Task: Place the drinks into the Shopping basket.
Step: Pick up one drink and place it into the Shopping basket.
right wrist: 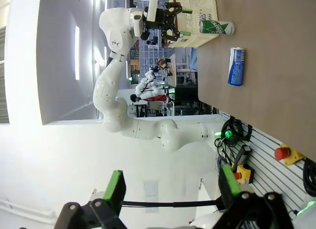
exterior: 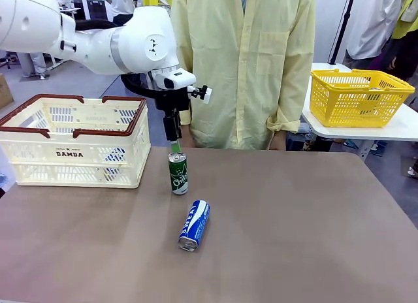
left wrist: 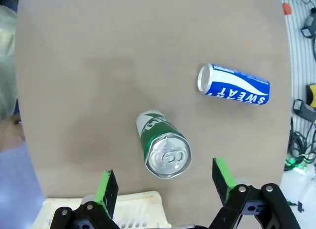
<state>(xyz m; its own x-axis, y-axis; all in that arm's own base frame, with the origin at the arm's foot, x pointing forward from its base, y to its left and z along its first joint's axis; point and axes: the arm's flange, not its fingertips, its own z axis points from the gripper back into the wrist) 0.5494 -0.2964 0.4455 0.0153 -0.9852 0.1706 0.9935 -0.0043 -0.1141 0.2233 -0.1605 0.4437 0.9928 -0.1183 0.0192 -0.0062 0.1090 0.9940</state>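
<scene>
A green can (exterior: pixel 177 173) stands upright on the brown table, and a blue can (exterior: pixel 194 225) lies on its side nearer the front edge. My left gripper (exterior: pixel 174 145) hangs straight above the green can's top, open, not touching it. In the left wrist view the green can (left wrist: pixel 165 150) sits just ahead of the open left gripper (left wrist: pixel 165 182), with the blue can (left wrist: pixel 234 85) farther off. The cream Shopping basket (exterior: pixel 72 143) stands at the table's left. My right gripper (right wrist: pixel 173 184) is open and holds nothing, far from the green can (right wrist: pixel 216 26) and the blue can (right wrist: pixel 237 66).
A person in a pale yellow gown (exterior: pixel 245 61) stands at the table's far edge, close behind the left gripper. A yellow mesh basket (exterior: pixel 359 97) rests on a white side table at the right. A corner of the Shopping basket (left wrist: pixel 133 209) lies beside the left fingers.
</scene>
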